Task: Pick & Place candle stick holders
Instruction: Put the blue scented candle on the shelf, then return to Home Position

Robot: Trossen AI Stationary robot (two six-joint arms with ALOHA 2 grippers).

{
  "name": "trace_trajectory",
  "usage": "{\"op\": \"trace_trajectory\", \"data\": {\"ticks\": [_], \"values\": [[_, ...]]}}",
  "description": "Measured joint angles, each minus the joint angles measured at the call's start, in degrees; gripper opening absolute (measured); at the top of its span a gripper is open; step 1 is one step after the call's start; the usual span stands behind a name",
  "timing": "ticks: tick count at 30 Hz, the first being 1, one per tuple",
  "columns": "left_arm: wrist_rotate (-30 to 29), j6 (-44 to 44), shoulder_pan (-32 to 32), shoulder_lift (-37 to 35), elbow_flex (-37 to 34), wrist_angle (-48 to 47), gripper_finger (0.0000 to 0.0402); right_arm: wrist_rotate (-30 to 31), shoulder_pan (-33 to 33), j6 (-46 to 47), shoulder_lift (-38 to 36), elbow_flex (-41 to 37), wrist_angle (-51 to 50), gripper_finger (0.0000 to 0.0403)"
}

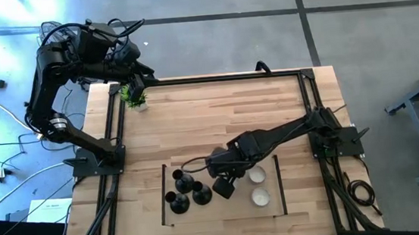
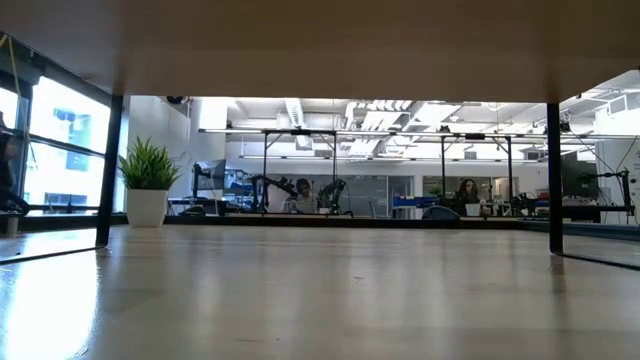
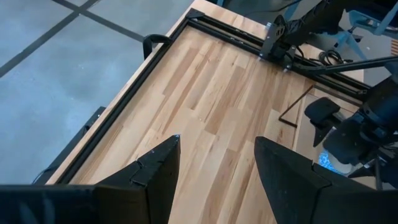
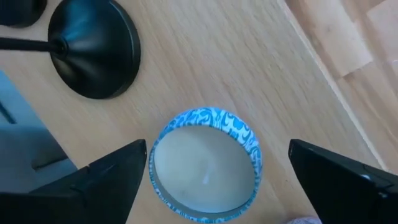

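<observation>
In the high view the right arm reaches from the right edge of the wooden surface (image 1: 216,109) toward the lower middle of the frame, and the right hand (image 1: 225,184) hangs there with its fingers spread wide and nothing between them. Just to its left stand the three candlestick holders (image 1: 189,192), black, grouped close together on a raised wooden board with thin black legs; one is at the upper left of the group, one at the lower left and one at the lower right, nearest the hand. To the right of the hand lie two small round candles (image 1: 259,186), one above the other, white from above.

The right wrist view shows one candle (image 4: 205,165), with a blue patterned rim, lying on the wood between the two dark fingers (image 4: 99,180) without touching either. The domed base of one candlestick holder (image 4: 93,56) sits at the upper left of that frame, apart from the candle.

The left arm is folded at the upper left corner of the surface in the high view, with the left hand (image 1: 135,84) above a small green potted plant (image 1: 135,98). In the left wrist view its two fingers (image 3: 155,177) stand apart over bare wood, gripping nothing.

The low view shows the plant (image 2: 147,185) at the left and people seated at desks in the room beyond.
</observation>
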Motion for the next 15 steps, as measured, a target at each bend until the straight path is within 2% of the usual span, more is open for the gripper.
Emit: {"op": "trace_trajectory", "data": {"ticks": [8, 11, 15], "values": [[-0.07, 0.71, 0.01, 0.00, 0.00, 0.07, 0.0205, -11.95, -1.92, 1.51, 0.00, 0.00, 0.27, 0.0388], [-0.13, 0.92, -0.01, 0.00, 0.00, 0.08, 0.0205, -12.42, -2.51, 1.19, 0.00, 0.00, 0.19, 0.0388], [-0.13, 1.90, -0.01, 0.00, 0.00, 0.09, 0.0205, -10.21, -3.99, -0.10, 0.00, 0.00, 0.18, 0.0388]]}}
